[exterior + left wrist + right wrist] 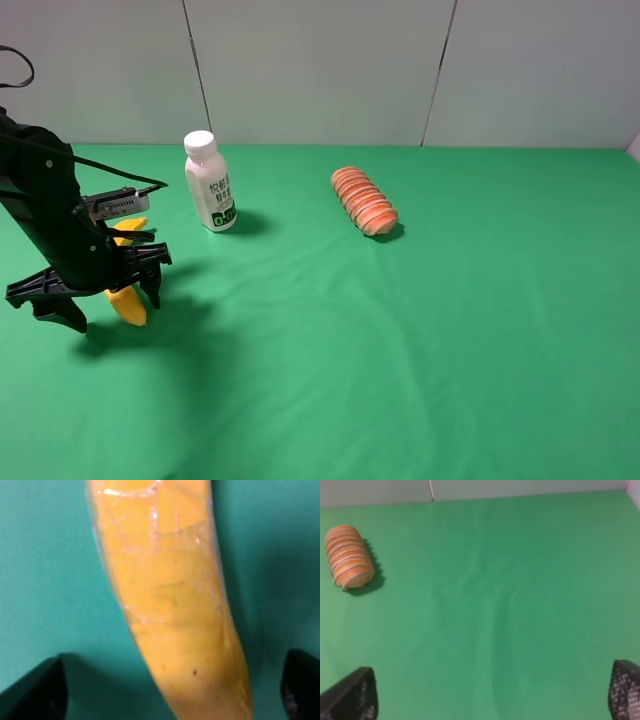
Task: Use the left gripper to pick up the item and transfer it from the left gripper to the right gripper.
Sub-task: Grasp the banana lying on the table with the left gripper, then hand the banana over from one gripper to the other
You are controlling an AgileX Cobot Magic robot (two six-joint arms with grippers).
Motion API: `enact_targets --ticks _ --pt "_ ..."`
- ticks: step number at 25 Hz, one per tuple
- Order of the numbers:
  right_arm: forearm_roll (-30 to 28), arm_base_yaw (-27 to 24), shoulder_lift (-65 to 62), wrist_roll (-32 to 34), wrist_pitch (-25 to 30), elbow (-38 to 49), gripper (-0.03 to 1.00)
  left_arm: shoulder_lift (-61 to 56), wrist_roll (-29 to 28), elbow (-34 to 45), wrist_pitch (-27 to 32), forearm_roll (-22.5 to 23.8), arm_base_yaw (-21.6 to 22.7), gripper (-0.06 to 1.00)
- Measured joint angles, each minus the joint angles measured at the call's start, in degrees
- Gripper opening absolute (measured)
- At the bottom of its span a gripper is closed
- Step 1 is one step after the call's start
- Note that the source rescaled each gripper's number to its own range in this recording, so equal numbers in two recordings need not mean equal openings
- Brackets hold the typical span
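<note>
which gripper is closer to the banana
Left. The left gripper straddles the banana, fingers open; the right gripper is outside the high view, with only the sliced loaf in sight.

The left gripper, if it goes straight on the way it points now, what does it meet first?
The banana: it lies directly ahead, between the open fingers of the left gripper, green cloth under it. How near, the wrist view does not tell.

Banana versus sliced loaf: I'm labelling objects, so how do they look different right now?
The banana is smooth, yellow and curved; the sliced loaf is ridged and orange-pink. The banana lies between the fingers of the open left gripper; the sliced loaf has no gripper near it. Both rest on the green cloth.
</note>
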Motion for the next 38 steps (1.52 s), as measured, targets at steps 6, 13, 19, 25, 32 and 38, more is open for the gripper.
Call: enact_targets --ticks 6,13,19,25,32,38 --pt "0.0 0.0 0.0 0.0 0.0 0.0 1.00 0.0 -0.2 0.0 -0.1 0.9 0.0 0.43" --pt "0.0 0.0 0.0 0.0 0.0 0.0 1.00 0.0 -0.4 0.0 -0.2 0.9 0.0 0.01" --pt "0.0 0.0 0.0 0.0 0.0 0.0 1.00 0.0 -0.5 0.0 -0.4 0.9 0.0 0.00" --pt "0.0 0.0 0.0 0.0 0.0 0.0 1.00 0.0 -0.5 0.0 -0.7 0.9 0.0 0.00" --pt "0.0 0.0 0.0 0.0 0.0 0.0 1.00 0.0 -0.5 0.0 -1.1 0.9 0.0 0.00" --pt "0.0 0.0 0.0 0.0 0.0 0.0 1.00 -0.2 -0.5 0.0 -1.0 0.9 0.0 0.00"
